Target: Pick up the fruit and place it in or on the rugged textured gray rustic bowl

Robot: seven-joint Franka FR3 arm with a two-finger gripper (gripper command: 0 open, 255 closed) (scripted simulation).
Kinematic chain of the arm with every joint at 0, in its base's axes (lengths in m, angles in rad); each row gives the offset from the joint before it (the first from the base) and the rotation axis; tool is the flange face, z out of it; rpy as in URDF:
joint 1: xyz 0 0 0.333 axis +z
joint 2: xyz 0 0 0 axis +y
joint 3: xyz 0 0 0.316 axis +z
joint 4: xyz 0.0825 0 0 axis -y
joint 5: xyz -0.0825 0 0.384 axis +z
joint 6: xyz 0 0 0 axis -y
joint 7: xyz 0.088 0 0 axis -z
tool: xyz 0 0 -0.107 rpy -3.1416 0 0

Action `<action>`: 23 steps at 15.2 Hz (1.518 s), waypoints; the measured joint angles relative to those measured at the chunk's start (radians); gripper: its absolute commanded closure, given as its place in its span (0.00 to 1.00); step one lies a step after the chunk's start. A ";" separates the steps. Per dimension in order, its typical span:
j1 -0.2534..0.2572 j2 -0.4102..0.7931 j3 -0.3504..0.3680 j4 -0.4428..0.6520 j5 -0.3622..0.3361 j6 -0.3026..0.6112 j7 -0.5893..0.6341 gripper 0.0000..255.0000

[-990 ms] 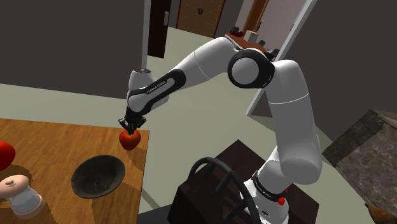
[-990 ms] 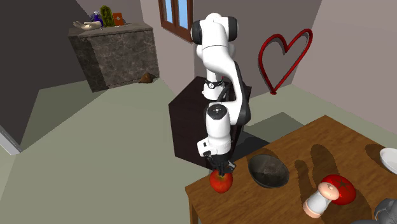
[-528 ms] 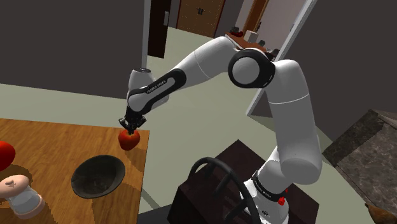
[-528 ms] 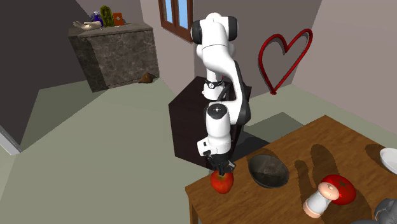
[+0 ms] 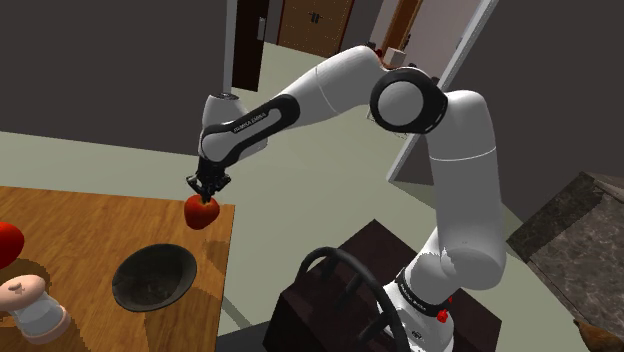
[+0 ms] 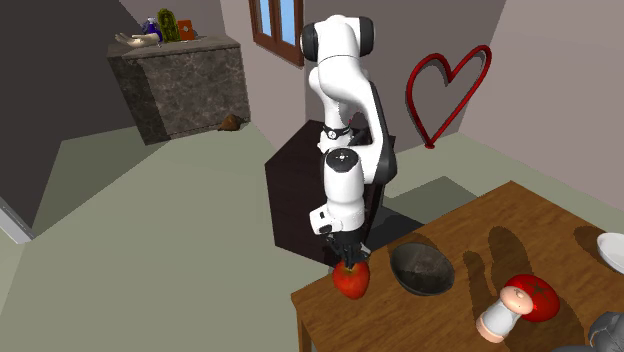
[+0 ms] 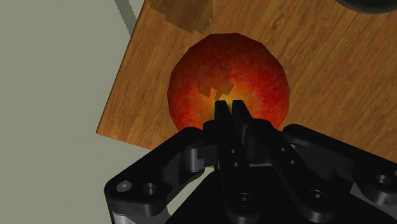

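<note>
Red round apple [image 5: 200,214], pinched only at its top by the almost-closed black pincer [image 5: 205,195], could slip free before reaching the dark grey rough bowl [image 5: 153,277]

Brown rectangular wooden surface [image 7: 318,76], matt with fine visible grain; red-and-yellow mottled round fruit [image 7: 229,76], smooth, faintly glossy; dark grey round bowl [image 5: 150,280], dull, rough-looking.

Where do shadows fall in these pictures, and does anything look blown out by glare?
Wrist view: a jagged, blocky shadow lies on the apple just ahead of the gripper, another on the wooden table beyond it. Second exterior view: soft dark shadows stretch across the table near the mushroom-shaped shaker. Shoulder view: no glare anywhere.
</note>
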 measured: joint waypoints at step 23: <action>-0.014 -0.191 0.018 0.038 0.021 -0.227 0.013 1.00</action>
